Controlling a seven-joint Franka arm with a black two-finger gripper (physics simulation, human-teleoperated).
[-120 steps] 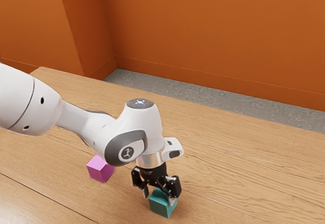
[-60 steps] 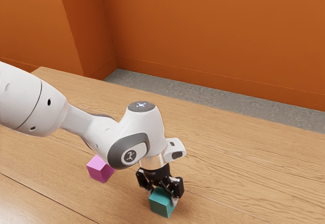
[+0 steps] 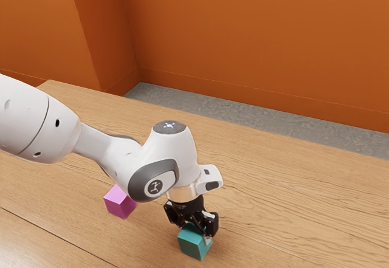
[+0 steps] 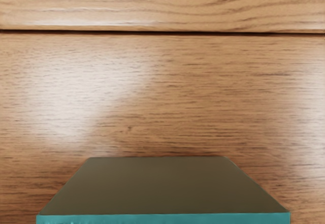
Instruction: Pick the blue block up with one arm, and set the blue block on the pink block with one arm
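Obstacle: pink block (image 3: 120,202), at 10 o'clock of the blue block (image 3: 194,245), apart.
Free room: bare table (image 3: 292,189) from 12 to 4 o'clock.

Teal-blue block (image 3: 193,245), magenta-pink block (image 3: 119,203) (wood-grain table (image 3: 292,183), orange walls (image 3: 255,37)).

exterior: high side view, slanting down across table (image 3: 292,183) | wrist: close, straight down | shared: blue block (image 3: 193,245), surrounding tabletop

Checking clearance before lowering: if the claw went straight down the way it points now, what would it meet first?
The teal block, which sits directly under the claw. The wrist view shows the block's top face just beneath the hand. Under the block is the wooden table. I cannot tell whether the claw already touches the block.
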